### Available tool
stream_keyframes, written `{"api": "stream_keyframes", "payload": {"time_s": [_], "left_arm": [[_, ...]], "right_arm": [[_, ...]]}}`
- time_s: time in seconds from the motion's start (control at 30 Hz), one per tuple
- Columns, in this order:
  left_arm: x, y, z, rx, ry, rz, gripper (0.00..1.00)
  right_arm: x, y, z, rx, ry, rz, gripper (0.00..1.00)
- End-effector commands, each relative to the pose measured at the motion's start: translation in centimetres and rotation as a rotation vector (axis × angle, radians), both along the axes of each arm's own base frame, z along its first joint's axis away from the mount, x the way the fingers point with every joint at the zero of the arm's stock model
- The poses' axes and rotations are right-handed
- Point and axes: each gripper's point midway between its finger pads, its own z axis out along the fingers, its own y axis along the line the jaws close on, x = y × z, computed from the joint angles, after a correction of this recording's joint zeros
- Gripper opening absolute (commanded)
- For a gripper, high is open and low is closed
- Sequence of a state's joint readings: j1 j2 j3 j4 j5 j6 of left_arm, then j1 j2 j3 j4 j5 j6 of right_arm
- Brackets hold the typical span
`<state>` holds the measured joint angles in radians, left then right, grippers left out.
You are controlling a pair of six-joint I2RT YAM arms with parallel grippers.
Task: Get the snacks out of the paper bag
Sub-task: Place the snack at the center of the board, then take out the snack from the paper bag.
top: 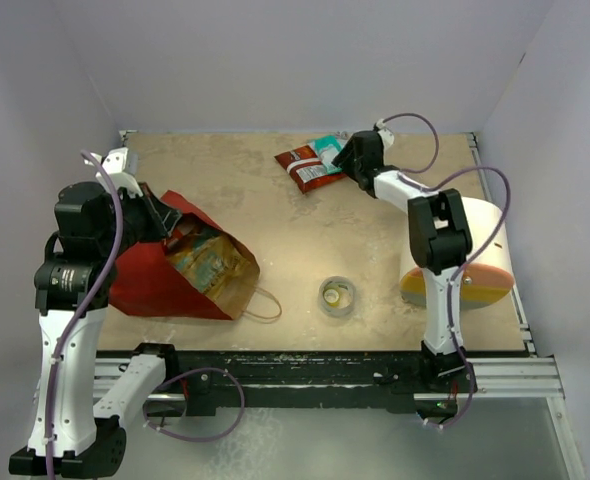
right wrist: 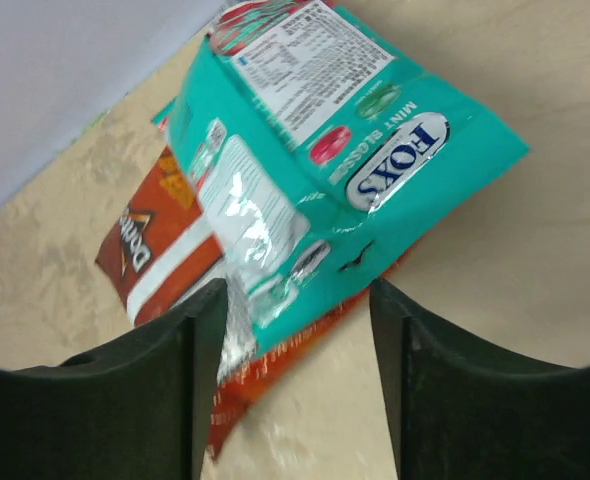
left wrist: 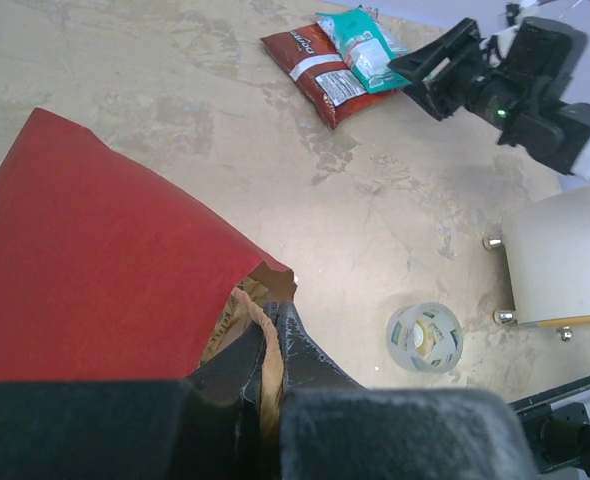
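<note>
The left hand clamps the rim of the paper bag, likely propping its mouth open, while the right hand, fingers apart, hovers over the teal packet stacked on the orange-brown packet, far side.

Teal packet, seen close: white oval logo reads "FOX'S", w/ "MINT BLOSSOM" in small caps next to it. White info panel on same pack has print too fine to read. Orange-red packet under it carries a "Doritos" logo, only partly showing. Golden packet in paper bag & tape roll on surface: printed, not legible.
</note>
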<state>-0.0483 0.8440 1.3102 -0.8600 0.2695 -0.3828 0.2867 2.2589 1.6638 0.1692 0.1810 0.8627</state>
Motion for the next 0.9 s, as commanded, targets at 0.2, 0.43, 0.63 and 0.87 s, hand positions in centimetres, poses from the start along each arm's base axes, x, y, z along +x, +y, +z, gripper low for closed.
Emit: {"api": "stream_keyframes", "payload": {"time_s": [0.2,0.43,0.63,0.87], "left_arm": [[-0.3,0.2,1.6,0.01,-0.068,0.008,0.0],[-0.7,0.4,0.9,0.01,-0.043,0.018,0.0],[-1.9,0.4,-2.0,-0.014,0.046,0.038,0.0],[-3.3,-0.2,-3.1,-0.018,0.051,-0.01,0.0]], "right_arm": [[-12.7,5.5,12.8,-0.108,-0.286,0.434,0.64],[-26.5,18.4,13.6,-0.182,-0.432,0.866,0.64],[-34.4,23.8,13.6,-0.232,-0.658,1.103,0.68],[-40.7,27.2,13.9,-0.566,-1.157,1.6,0.69]]}}
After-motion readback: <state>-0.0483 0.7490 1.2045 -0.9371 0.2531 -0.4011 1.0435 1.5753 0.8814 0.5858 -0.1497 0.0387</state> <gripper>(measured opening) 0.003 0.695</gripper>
